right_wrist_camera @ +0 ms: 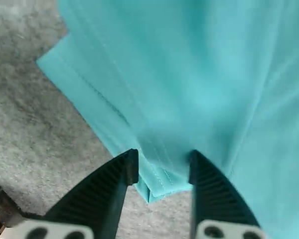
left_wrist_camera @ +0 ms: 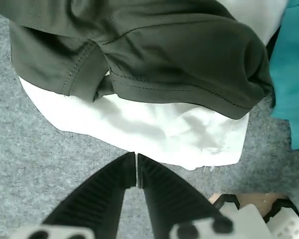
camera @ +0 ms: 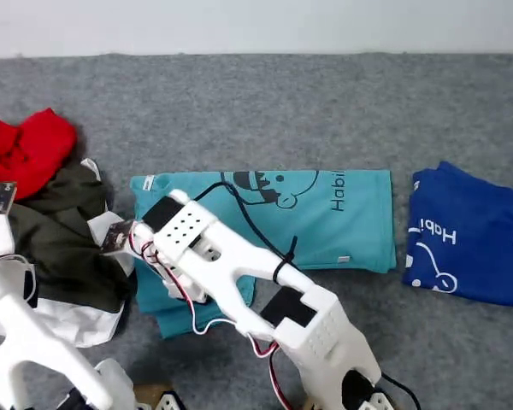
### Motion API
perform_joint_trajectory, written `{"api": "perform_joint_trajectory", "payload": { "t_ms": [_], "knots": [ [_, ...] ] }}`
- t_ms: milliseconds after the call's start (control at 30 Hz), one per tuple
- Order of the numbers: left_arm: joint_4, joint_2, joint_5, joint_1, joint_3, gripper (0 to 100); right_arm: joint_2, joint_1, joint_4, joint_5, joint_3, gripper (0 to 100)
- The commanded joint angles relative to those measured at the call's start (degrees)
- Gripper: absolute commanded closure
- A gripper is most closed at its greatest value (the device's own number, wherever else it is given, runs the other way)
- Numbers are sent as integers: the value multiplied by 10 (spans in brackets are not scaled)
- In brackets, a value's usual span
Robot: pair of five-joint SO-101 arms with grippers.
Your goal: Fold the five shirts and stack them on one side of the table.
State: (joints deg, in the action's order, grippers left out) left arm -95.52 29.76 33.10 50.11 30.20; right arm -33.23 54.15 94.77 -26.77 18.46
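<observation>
Right claw [right_wrist_camera: 162, 172] released, jaws straddling a folded edge of the teal cotton shirt [camera: 342, 213] lying mid-table. Left claw [left_wrist_camera: 136, 172] clenched, empty, over the grey felt table [left_wrist_camera: 35, 164], near a crumpled white shirt [left_wrist_camera: 139, 124] under a dark olive shirt [left_wrist_camera: 164, 55]. Red shirt [camera: 26, 149] beyond them. Folded blue shirt [camera: 470, 235] on the table's right side.

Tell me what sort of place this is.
Probably a robotics test bench: grey carpeted table, white right arm over a teal shirt, folded blue shirt beside it.
</observation>
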Motion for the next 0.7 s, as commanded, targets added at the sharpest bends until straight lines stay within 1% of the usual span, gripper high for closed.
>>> {"api": "perform_joint_trajectory", "payload": {
  "t_ms": [0, 167, 400, 533, 667],
  "knots": [
    [12, 17, 4, 1, -1, 986, -18, 2, -16, -1, 4, 922],
    [12, 17, 4, 1, -1, 986, -38, -22, -22, -10, 7, 935],
    [12, 17, 3, 0, -1, 986, 27, -44, -18, -59, 7, 984],
    [12, 17, 3, 0, 0, 986, 44, -44, 33, -90, 7, 986],
    [12, 17, 3, 0, 0, 986, 47, -45, 74, -105, 5, 987]
  ]
}}
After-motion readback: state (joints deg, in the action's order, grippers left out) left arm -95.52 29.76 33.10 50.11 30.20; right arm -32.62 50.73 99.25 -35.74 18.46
